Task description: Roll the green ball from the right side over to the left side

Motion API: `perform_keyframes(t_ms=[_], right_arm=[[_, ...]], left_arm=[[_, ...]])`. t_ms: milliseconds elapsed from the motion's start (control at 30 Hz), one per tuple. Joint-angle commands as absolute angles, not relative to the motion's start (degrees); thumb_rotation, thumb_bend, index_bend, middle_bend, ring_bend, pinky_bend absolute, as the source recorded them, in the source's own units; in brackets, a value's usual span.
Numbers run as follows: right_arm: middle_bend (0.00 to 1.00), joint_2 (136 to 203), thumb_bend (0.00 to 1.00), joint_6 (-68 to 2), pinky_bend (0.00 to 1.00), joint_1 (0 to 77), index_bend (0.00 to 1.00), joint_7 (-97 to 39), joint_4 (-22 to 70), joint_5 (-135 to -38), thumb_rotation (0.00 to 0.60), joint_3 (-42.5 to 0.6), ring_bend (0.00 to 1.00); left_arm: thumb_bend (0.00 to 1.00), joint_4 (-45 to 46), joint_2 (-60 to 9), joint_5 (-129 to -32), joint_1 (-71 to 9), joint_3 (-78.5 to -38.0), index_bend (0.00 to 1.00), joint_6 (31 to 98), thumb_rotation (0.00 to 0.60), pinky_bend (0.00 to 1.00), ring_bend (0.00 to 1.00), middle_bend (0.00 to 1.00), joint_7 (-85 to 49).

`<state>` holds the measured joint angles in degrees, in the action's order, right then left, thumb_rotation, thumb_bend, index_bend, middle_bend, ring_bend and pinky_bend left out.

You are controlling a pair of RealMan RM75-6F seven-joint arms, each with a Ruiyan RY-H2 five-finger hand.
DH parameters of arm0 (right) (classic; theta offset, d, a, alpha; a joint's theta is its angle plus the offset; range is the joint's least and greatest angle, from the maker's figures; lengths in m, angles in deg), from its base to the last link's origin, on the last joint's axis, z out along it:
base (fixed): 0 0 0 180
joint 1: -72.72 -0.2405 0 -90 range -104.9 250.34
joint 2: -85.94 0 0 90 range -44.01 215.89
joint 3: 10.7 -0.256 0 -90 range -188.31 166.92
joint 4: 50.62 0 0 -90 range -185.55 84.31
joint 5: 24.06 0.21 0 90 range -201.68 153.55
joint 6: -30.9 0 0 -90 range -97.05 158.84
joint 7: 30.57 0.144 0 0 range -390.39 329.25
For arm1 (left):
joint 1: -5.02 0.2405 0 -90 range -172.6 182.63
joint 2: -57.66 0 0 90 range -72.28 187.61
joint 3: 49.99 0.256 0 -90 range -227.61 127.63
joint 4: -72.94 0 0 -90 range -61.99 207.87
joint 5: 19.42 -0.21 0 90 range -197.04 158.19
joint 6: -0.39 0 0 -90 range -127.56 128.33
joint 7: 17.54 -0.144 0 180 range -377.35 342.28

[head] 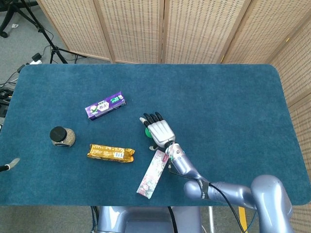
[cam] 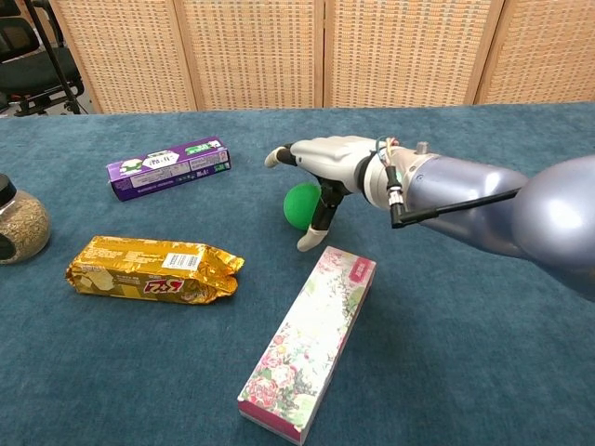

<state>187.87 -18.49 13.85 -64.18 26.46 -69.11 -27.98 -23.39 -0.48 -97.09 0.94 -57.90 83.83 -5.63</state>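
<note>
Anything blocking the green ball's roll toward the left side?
Partly. Left of the green ball lie the gold snack pack nearer the front and the purple box farther back, with bare cloth between them.

Little can be read. The gold snack packet [cam: 154, 269] carries a red logo and a white printed label, both too small to make out. The purple box [cam: 168, 167] bears white and green panels with characters (not legible). The floral carton [cam: 311, 339] shows a flower pattern and a pink label with small white lettering.
</note>
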Motion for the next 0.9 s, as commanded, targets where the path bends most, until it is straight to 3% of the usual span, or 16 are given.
perform_keyframes(t_ms=[33, 300, 433, 567, 700, 900], right_arm=[[0.0, 182.2, 0.0, -21.8, 0.0, 15.6, 0.0, -64.2, 35.1, -71.7, 0.6, -28.2, 0.0], [0.0, 162.7, 0.0, -35.5, 0.0, 26.5, 0.0, -61.4, 56.6, -88.3, 0.6, -24.5, 0.0], [0.0, 154.0, 0.0, -45.4, 0.0, 35.6, 0.0, -54.6, 60.7, -100.0, 0.6, -20.2, 0.0], [0.0, 150.2, 0.0, -52.9, 0.0, 42.4, 0.0, -48.4, 59.0, -106.2, 0.6, -16.6, 0.0], [0.0, 149.7, 0.0, -62.3, 0.0, 50.3, 0.0, -40.1, 52.6, -109.8, 0.6, -14.0, 0.0], [0.0, 150.8, 0.0, -69.4, 0.0, 57.5, 0.0, -31.9, 46.0, -110.3, 0.6, -13.0, 0.0]], left_arm=[[0.0, -23.4, -0.4, -97.6, 0.9, -57.8, 0.0, 84.0, 0.6, 0.0, 0.0, 0.0, -5.6], [0.0, -23.9, 1.0, -102.6, -1.9, -58.0, 0.0, 83.2, 0.6, 0.0, 0.0, 0.0, -6.3], [0.0, -25.5, 2.4, -106.0, -5.8, -59.3, 0.0, 80.8, 0.6, 0.0, 0.0, 0.0, -6.1], [0.0, -27.8, 3.4, -107.9, -10.1, -60.7, 0.0, 77.2, 0.6, 0.0, 0.0, 0.0, -6.8], [0.0, -31.6, 3.5, -108.0, -16.9, -62.4, 0.0, 69.3, 0.6, 0.0, 0.0, 0.0, -11.9], [0.0, -33.4, -2.0, -99.7, -27.0, -65.2, 0.0, 57.4, 0.6, 0.0, 0.0, 0.0, -23.9]])
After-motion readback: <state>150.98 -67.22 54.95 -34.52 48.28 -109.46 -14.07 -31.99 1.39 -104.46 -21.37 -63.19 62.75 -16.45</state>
